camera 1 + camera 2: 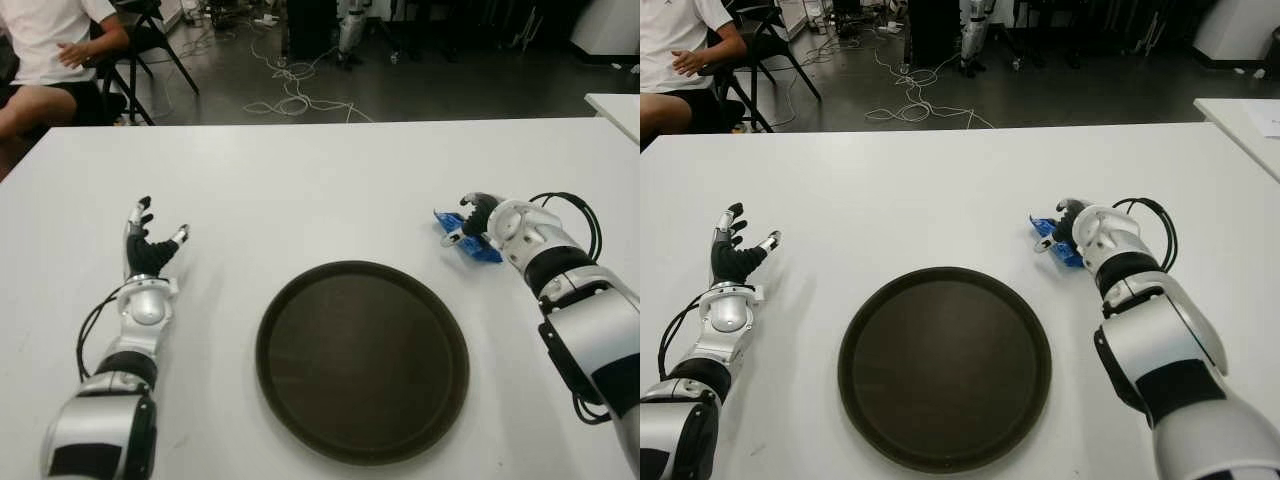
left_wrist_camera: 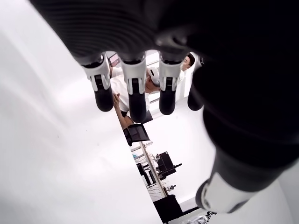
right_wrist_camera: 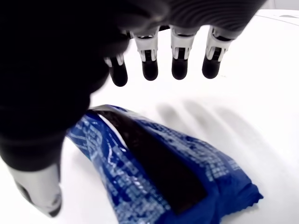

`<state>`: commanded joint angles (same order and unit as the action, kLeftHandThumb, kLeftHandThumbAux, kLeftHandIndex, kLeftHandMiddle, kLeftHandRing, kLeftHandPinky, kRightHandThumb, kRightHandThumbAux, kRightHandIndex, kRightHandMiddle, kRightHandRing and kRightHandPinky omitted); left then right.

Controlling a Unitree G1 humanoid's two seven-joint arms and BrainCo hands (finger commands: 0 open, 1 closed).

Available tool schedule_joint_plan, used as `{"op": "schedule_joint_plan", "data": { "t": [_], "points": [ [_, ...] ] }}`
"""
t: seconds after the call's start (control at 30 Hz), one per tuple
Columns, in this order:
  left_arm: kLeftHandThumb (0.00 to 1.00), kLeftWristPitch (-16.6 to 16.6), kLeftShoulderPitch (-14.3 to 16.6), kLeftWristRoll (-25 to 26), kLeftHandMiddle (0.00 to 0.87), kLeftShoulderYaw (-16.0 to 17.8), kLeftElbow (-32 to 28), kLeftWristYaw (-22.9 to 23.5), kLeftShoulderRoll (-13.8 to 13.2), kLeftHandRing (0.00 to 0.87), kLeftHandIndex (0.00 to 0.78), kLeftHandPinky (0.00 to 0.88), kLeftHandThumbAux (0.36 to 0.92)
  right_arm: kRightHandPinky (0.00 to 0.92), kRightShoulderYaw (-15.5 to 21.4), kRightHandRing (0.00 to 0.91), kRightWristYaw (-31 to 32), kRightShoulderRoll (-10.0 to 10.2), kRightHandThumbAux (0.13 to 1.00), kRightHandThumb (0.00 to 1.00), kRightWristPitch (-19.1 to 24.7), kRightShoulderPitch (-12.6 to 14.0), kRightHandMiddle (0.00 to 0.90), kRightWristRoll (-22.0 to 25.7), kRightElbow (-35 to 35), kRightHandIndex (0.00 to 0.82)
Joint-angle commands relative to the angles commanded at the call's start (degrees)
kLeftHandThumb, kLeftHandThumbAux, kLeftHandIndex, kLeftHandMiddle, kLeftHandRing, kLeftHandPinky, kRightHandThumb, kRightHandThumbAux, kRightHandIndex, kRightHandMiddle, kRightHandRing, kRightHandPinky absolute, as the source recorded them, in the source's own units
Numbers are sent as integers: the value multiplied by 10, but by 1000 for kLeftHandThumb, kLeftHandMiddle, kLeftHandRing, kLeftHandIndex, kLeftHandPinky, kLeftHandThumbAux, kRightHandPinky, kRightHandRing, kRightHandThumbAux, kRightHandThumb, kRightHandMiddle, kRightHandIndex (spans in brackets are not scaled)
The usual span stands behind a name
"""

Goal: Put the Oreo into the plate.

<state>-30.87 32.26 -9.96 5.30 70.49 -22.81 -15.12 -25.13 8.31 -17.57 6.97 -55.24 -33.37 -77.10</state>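
Observation:
A blue Oreo packet (image 1: 468, 240) lies on the white table (image 1: 320, 180), just right of the round dark plate (image 1: 362, 360). My right hand (image 1: 478, 215) is over the packet's middle. In the right wrist view its fingers (image 3: 180, 65) stretch out above the packet (image 3: 159, 168) with the thumb off to one side, open and not closed around the wrapper. The plate holds nothing. My left hand (image 1: 150, 240) shows left of the plate, fingers spread and holding nothing.
A person (image 1: 50, 50) sits on a chair beyond the table's far left corner. Cables (image 1: 290, 90) lie on the floor behind the table. The corner of another white table (image 1: 615, 105) shows at the far right.

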Motion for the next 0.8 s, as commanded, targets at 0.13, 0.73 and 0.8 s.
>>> {"op": "schedule_joint_plan", "data": {
  "t": [0.13, 0.73, 0.8],
  "points": [
    [0, 1, -1, -1, 108, -1, 0, 1, -1, 90, 68, 83, 792, 0, 5, 33, 2, 0, 676, 0, -1, 1, 76, 6, 0, 64],
    [0, 3, -1, 2, 114, 0, 0, 1, 0, 98, 70, 90, 793, 0, 1, 25, 2, 2, 722, 0, -7, 6, 71, -2, 2, 50],
    [0, 3, -1, 2, 112, 1, 0, 1, 0, 98, 70, 90, 791, 0, 0, 34, 2, 3, 710, 0, -9, 6, 78, -4, 2, 56]
  ]
}}
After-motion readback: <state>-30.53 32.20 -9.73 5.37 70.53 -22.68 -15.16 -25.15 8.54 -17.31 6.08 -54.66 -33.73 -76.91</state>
